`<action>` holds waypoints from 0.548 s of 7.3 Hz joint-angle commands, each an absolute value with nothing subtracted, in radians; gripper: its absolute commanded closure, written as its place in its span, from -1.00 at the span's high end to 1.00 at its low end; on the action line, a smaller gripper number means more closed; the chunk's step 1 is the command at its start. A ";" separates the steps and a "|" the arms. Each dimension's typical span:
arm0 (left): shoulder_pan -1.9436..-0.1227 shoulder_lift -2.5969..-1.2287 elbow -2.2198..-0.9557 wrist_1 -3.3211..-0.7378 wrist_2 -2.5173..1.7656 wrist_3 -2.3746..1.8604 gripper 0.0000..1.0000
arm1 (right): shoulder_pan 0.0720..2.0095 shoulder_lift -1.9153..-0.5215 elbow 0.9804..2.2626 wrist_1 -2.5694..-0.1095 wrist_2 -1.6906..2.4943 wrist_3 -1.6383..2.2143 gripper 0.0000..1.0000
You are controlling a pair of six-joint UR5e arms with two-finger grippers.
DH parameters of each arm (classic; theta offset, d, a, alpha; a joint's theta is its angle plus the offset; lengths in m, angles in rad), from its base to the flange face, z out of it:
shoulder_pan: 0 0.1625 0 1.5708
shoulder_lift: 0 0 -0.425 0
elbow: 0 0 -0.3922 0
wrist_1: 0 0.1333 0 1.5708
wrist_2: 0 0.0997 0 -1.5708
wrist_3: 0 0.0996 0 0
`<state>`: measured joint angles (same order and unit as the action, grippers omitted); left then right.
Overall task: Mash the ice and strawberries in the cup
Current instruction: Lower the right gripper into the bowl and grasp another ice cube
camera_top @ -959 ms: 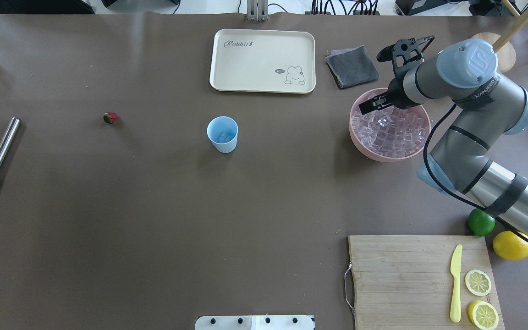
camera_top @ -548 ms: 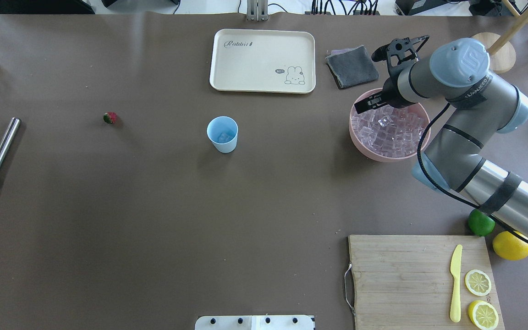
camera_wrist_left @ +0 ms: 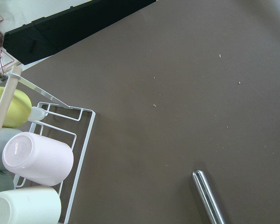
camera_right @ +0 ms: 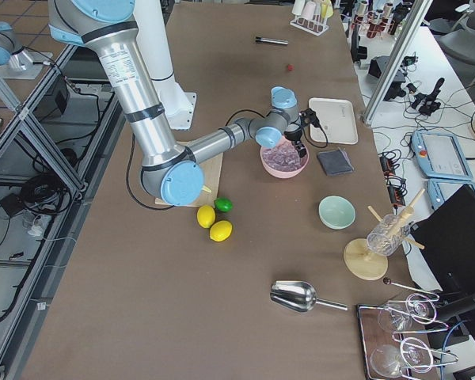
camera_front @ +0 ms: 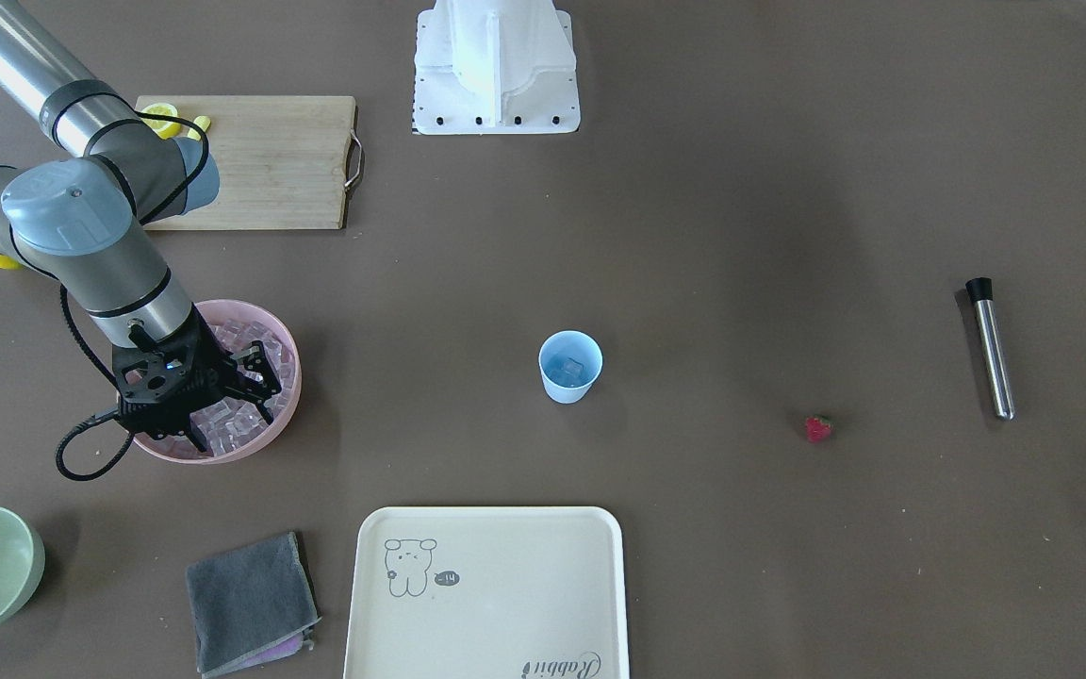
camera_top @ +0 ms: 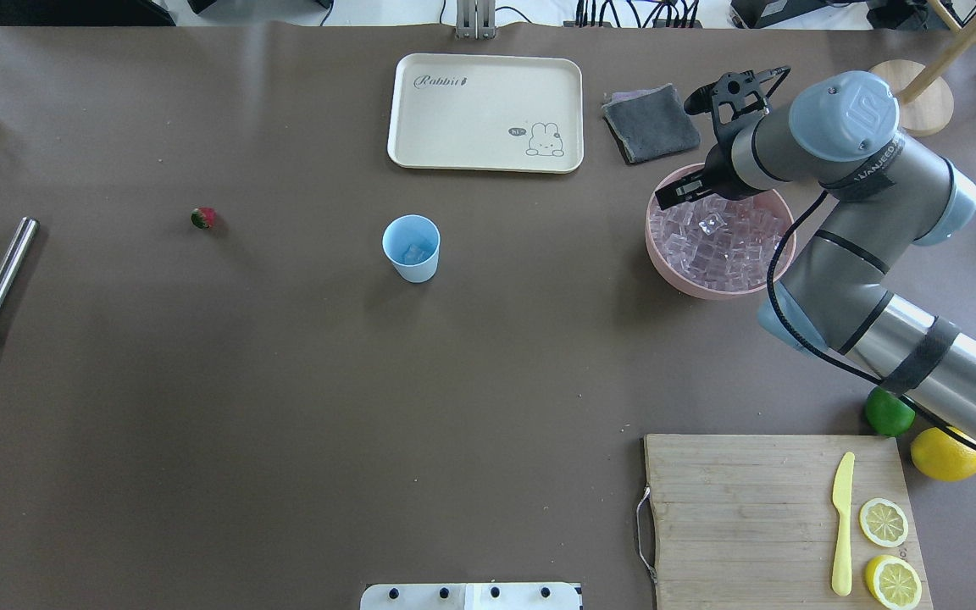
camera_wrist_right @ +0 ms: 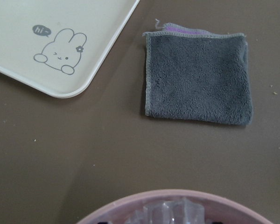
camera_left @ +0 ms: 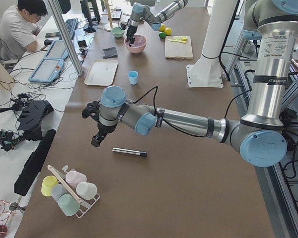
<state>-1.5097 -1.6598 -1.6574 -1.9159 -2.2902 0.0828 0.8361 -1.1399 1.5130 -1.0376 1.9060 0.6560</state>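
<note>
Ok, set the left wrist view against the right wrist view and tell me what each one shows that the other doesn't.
Only the left wrist view: a white wire rack with pastel cups on it, and the end of the steel muddler. Only the right wrist view: a corner of the rabbit tray, the grey cloth, and the rim of the pink bowl with ice inside. Both: the brown table.

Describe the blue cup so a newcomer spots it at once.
Find the cream rectangular rabbit-print tray at the brown table's far edge. Just nearer the robot stands the small light blue tapered plastic cup, upright. Unlike the wide pink bowl of clear ice cubes, it is narrow and blue.
</note>
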 commanded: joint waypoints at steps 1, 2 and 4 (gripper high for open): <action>-1.509 -1.658 -1.657 -1.930 -2.290 0.083 0.93 | 0.836 -1.140 1.513 -1.038 1.905 0.658 -0.10; -1.509 -1.657 -1.655 -1.936 -2.290 0.081 0.93 | 0.836 -1.140 1.513 -1.039 1.905 0.658 -0.17; -1.509 -1.657 -1.655 -1.936 -2.290 0.081 0.93 | 0.836 -1.140 1.513 -1.039 1.905 0.658 -0.20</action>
<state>-1.5095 -1.6570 -1.6555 -1.9346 -2.2902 0.0822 0.8360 -1.1397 1.5125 -1.0384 1.9052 0.6580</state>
